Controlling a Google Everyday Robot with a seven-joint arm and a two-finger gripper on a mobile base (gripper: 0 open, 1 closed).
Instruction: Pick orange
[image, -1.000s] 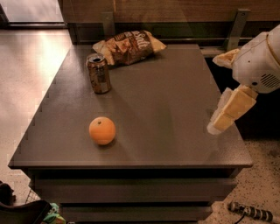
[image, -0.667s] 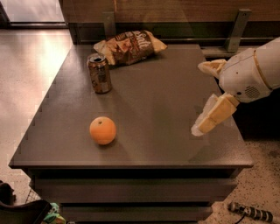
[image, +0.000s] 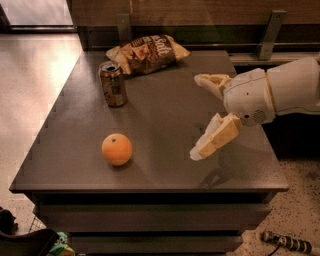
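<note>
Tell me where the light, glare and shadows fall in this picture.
Camera view: warm, dim light overall; strong glare washes out the pale glossy floor at left; the round orange fruit casts a small soft shadow on the dark grey table; the open cream two-finger gripper, hovering over the table's right side, throws a faint dark patch near the front edge.

The gripper (image: 195, 117) was at 3 o'clock in the view. Its two fingers (image: 216, 140) were cream-tan, flat and blocky, paler at the tips, and stood wide apart. The wrist housing (image: 250, 95) was white, rounded and smooth (a small dotted round patch at its 6 o'clock). A thin tan seam ringed the white forearm (image: 295, 85).
</note>
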